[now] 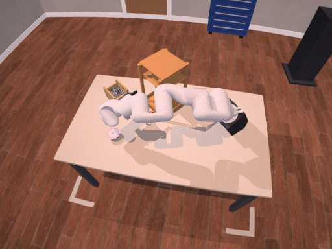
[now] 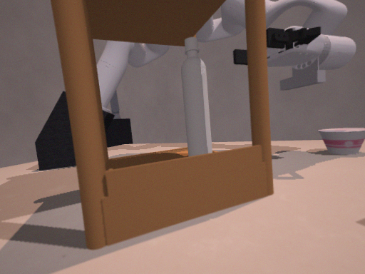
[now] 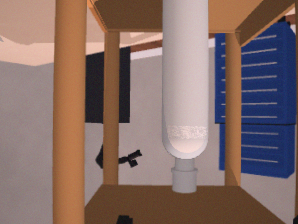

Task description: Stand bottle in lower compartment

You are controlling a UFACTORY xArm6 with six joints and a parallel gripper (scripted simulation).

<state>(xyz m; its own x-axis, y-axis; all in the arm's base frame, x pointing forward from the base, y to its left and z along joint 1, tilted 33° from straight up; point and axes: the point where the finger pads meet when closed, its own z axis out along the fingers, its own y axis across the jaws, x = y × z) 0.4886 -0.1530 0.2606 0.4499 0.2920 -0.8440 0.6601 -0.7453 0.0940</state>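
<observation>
Where the orange-brown shelving unit (image 2: 79, 118) stands on the far side of the table (image 1: 181, 162), its lower compartment holds one bottle (image 2: 196, 107): pale grey-white, slim, cylindrical, with a rounded shoulder, short neck and matching cap. It stands upright, cap up, base hidden behind the front lip (image 2: 185, 189). Wrist view shows the same bottle (image 3: 184, 75) inverted, cap (image 3: 184, 178) toward the frame's bottom. Pincer (image 2: 249, 48): black, fully open, holding nothing, apart from the bottle, outside the right post. Also on table: pink-banded bowl (image 2: 343, 140), right; small wooden crate (image 1: 115, 89), left of unit.
</observation>
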